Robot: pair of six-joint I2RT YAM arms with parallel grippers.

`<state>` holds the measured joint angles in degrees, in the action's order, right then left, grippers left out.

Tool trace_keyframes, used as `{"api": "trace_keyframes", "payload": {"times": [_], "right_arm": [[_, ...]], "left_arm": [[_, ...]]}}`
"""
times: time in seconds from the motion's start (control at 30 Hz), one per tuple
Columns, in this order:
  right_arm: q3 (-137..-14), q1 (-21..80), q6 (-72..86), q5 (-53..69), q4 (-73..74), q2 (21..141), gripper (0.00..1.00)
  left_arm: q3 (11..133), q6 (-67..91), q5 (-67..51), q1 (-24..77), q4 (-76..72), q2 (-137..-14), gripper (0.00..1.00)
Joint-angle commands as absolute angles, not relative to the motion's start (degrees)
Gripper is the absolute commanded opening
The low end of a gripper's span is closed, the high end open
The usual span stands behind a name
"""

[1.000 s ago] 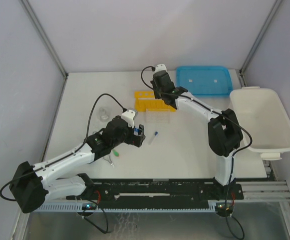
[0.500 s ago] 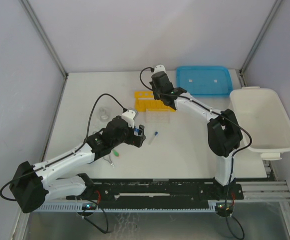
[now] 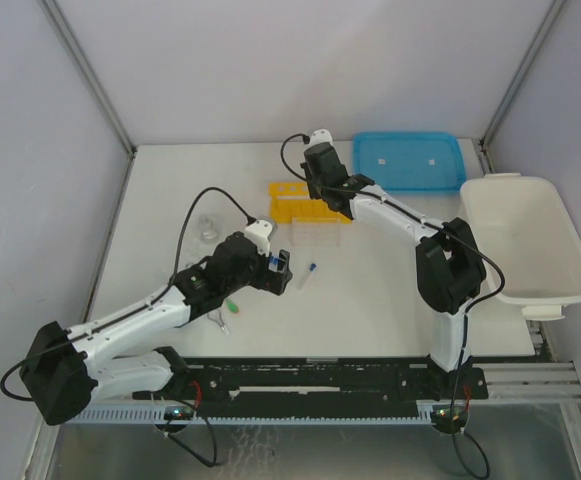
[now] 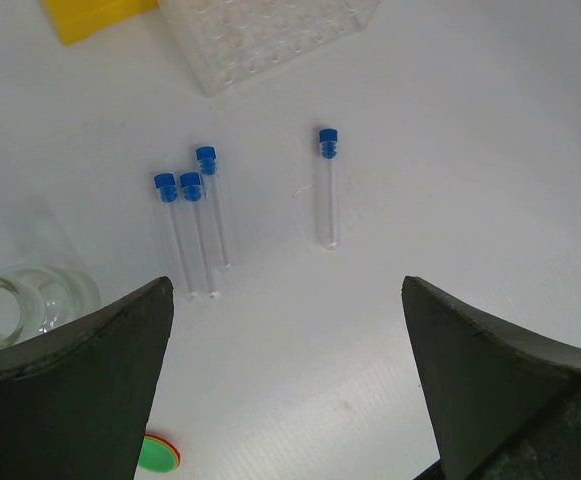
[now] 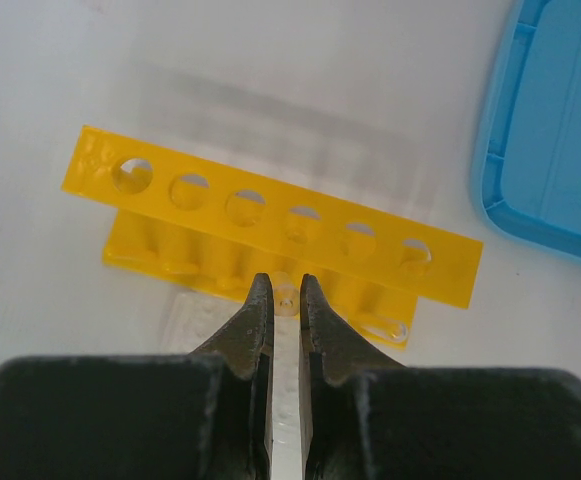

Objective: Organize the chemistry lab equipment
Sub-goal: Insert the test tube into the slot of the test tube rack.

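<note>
Tube placement looks like my current step: the left gripper (image 4: 285, 390) hangs wide open above four blue-capped tubes (image 4: 327, 188) lying on the table (image 4: 490, 150), yellow rack (image 5: 270, 215) at twelve o'clock under my nearly shut, tube-holding right gripper (image 5: 286, 300), so next I lower the held tube into the rack.

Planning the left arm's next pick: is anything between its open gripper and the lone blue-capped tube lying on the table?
Nothing visible. The lone tube lies flat on bare table ahead of the open left gripper, apart from the three tubes to its left and the clear rack beyond.
</note>
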<state>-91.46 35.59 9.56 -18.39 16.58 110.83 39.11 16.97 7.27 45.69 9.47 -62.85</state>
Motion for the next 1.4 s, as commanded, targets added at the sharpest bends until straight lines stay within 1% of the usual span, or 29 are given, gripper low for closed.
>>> {"api": "trace_keyframes", "payload": {"times": [0.0, 1.37], "right_arm": [[-91.7, 35.2, 9.2, -19.3, 15.7, 110.4, 0.00], [-91.1, 34.7, 10.8, -17.4, 14.9, 114.5, 0.00]], "left_arm": [[39.0, 16.9, 6.7, 45.3, 7.1, -63.1, 1.00], [38.8, 17.3, 5.7, 45.3, 6.5, -63.9, 1.00]]}}
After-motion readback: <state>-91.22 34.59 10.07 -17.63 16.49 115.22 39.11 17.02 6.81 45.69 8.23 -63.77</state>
